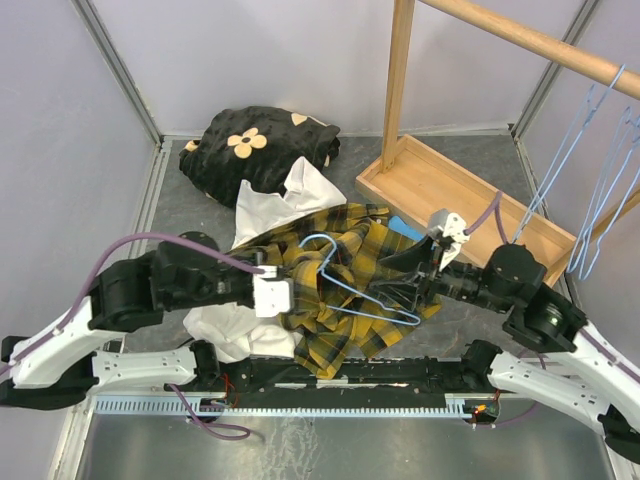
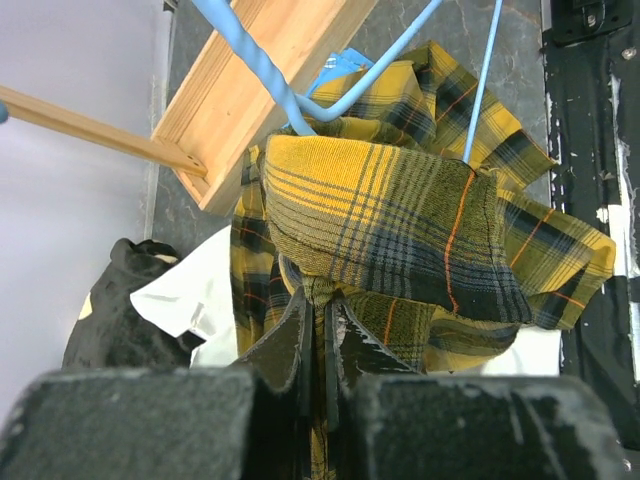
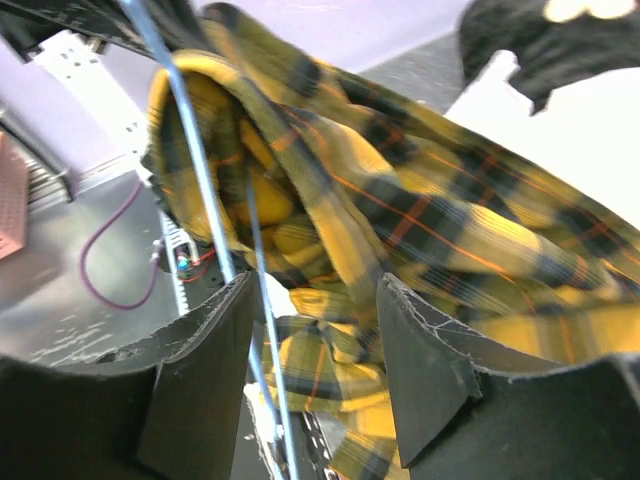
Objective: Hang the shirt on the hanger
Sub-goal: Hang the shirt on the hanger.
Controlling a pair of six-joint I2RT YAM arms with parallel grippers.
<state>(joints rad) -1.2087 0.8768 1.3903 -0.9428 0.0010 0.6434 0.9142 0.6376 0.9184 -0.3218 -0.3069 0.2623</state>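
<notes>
The yellow-and-black plaid shirt lies bunched at the table's middle, with a pale-blue wire hanger lying across it. My left gripper is shut on a fold of the shirt's left edge. In the left wrist view the jaws pinch the plaid cloth, and the hanger's twisted neck rises beyond. My right gripper is open at the shirt's right side. In the right wrist view the hanger's wires run between the jaws close to the left finger, with the shirt behind them.
A white garment lies under and left of the shirt. A black cloth with cream flowers is at the back left. A wooden rack base and rail stand at the back right, with spare blue hangers hanging.
</notes>
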